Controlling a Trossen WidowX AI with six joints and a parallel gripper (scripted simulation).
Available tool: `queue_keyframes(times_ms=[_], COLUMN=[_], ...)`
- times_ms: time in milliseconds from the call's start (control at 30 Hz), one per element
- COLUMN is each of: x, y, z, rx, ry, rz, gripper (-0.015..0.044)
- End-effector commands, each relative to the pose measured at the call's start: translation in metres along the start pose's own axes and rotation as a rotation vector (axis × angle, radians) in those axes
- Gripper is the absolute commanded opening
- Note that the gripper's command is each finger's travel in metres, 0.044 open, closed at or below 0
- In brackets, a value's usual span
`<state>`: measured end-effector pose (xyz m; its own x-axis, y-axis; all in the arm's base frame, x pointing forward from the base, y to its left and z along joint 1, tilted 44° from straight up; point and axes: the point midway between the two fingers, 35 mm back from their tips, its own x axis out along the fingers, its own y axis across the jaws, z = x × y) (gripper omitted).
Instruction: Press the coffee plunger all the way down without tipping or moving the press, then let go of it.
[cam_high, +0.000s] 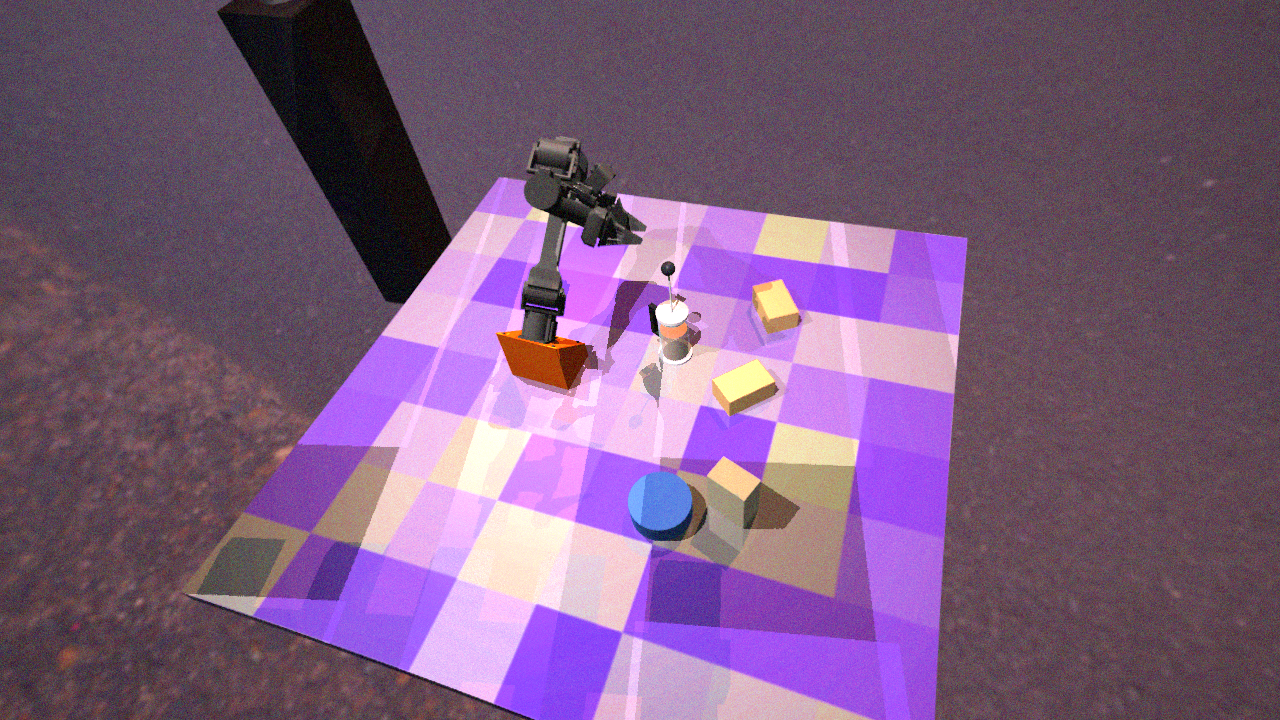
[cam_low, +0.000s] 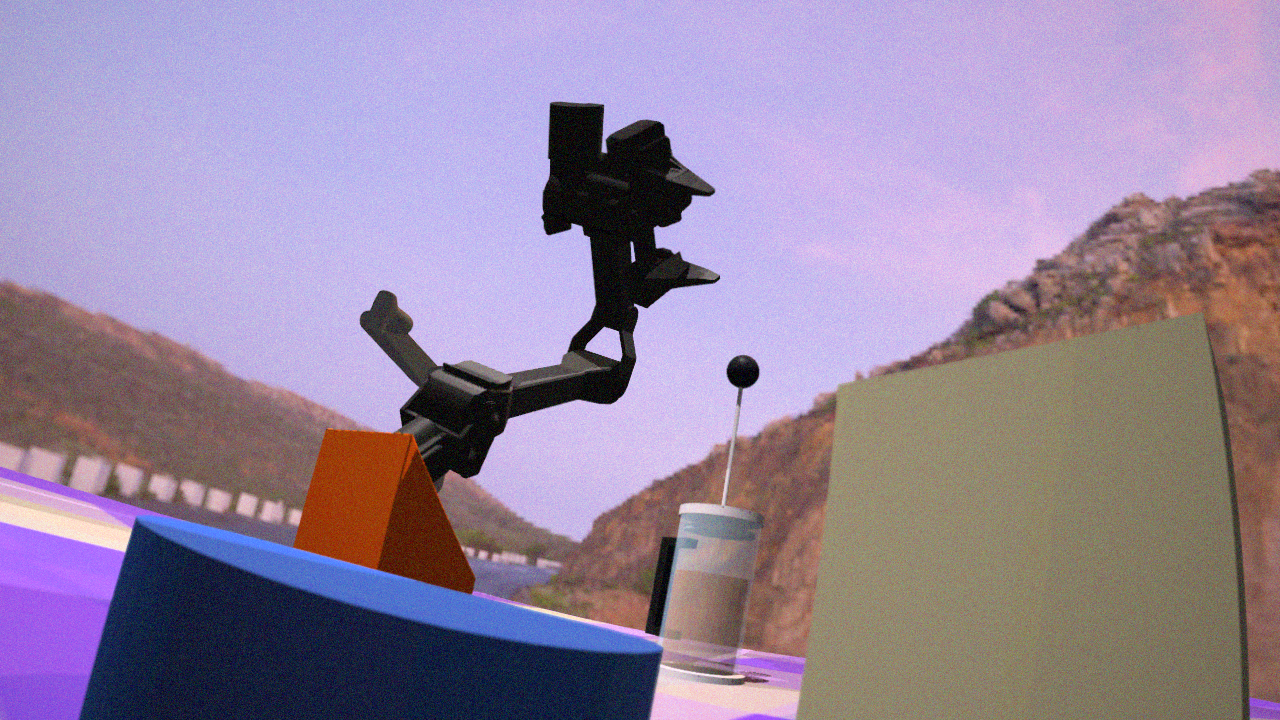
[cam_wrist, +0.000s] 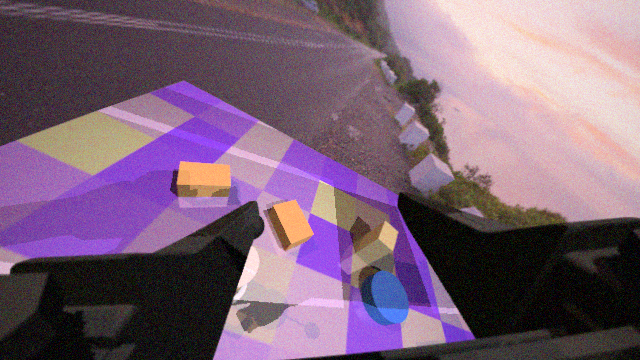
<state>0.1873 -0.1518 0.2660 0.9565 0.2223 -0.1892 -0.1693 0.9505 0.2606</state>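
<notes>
Checkered purple-and-cream desk (cam_high: 358, 501) under open dusk sky, dark gravel ground around it.

Item 1, claw (cam_low: 698, 231): mine; fingers wide apart, nothing between them, raised high and pointing outward over the desk.

Item 2, coffee press (cam_high: 673, 333): below the claw and slightly ahead of it, well apart from it. Clear upright cylinder, brown fill in the lower part, pale lid, dark handle on the side nearer my base. Judged light and tall for its footing, so easily tipped or slid by any sideways push; the wall looks like glass, so likely fragile and slippery.

Item 3, plunger knob (cam_low: 742, 370): small dark ball atop a thin pale rod, fully raised above the lid. Best contact point: the knob itself, from straight above, or closed lightly around it. The rod looks slender, likely to bend or lever the press over if loaded off-axis.

Item 4, three tan blocks: two beyond the press from the claw, e.g. (cam_high: 743, 385); one farther off (cam_high: 733, 490).

Item 5, blue disc (cam_high: 659, 505): just beside that farthest block, far below and ahead of the claw.
</notes>
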Motion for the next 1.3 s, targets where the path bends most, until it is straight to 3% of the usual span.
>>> queue_keyframes(times_ms=[0,233,1267], x=[0.020,0.039,0.066], y=[0.036,0.056,0.061], z=[-0.015,-0.061,-0.076], rx=[0.416,0.353,0.294], ry=[-0.019,0.043,0.093], rz=[0.168,0.277,0.320], gripper=[0.0440,0.0440,0.0440])
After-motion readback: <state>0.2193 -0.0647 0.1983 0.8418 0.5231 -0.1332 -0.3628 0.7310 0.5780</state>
